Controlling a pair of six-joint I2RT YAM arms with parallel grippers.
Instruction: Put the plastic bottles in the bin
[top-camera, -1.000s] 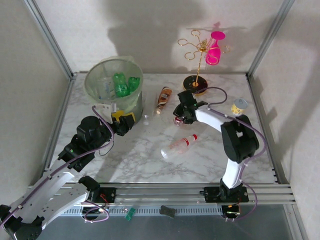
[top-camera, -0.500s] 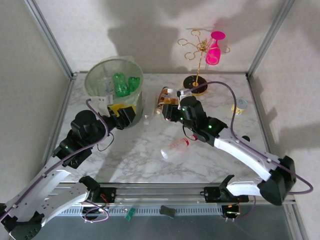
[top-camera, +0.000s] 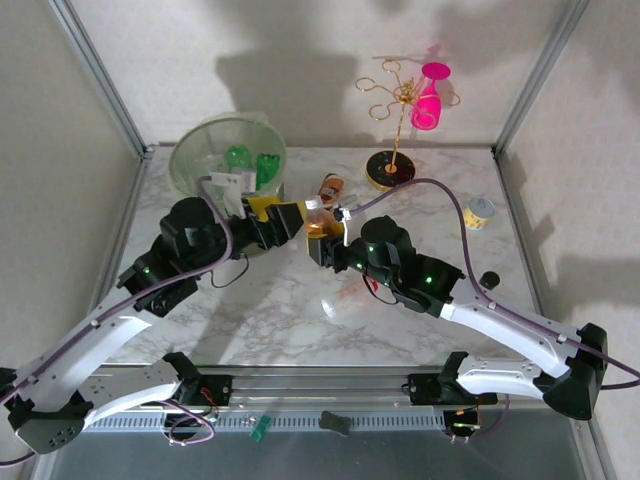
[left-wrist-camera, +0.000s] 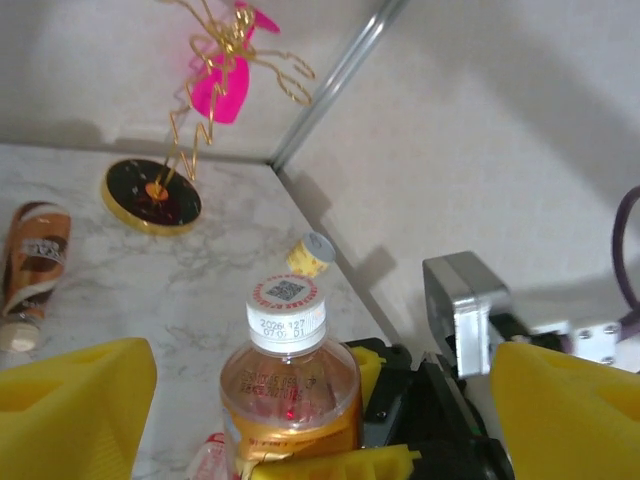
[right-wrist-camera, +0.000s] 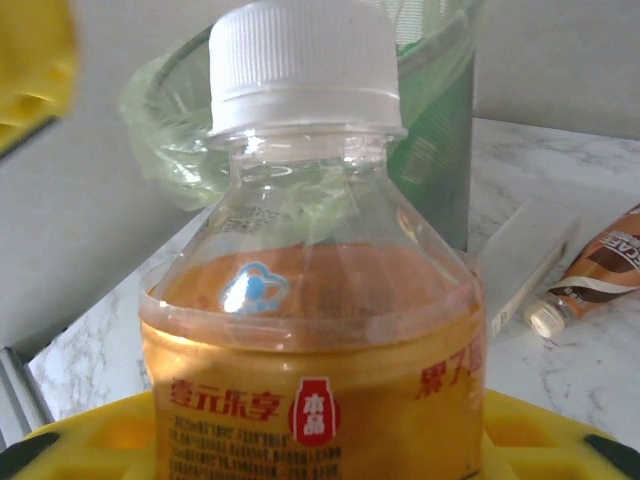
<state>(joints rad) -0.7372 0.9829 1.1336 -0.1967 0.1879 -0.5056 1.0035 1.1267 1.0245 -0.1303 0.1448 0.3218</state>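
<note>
Above the middle of the marble table (top-camera: 270, 310), the right gripper (top-camera: 322, 240) pinched one orange-labelled bottle (left-wrist-camera: 290, 385) by its lower body, white cap free. The left gripper (top-camera: 288, 218) faced it with its two yellow fingers (left-wrist-camera: 70, 410) spread wide, one to each side and clear of it. The bin (top-camera: 190, 175) stood near, at the far left, with two green bottles (top-camera: 238, 157) inside. Two more lay on the table: one brown bottle (top-camera: 330, 188) and one clear bottle (top-camera: 345, 298), partly under the right arm

The marble table (top-camera: 270, 310) is carrying a black rack base (top-camera: 383, 170); a brown bottle (top-camera: 331, 187) is lying just left of it, the bin (top-camera: 195, 150) standing farther left, a small jar (top-camera: 480, 212) sitting to its right.
</note>
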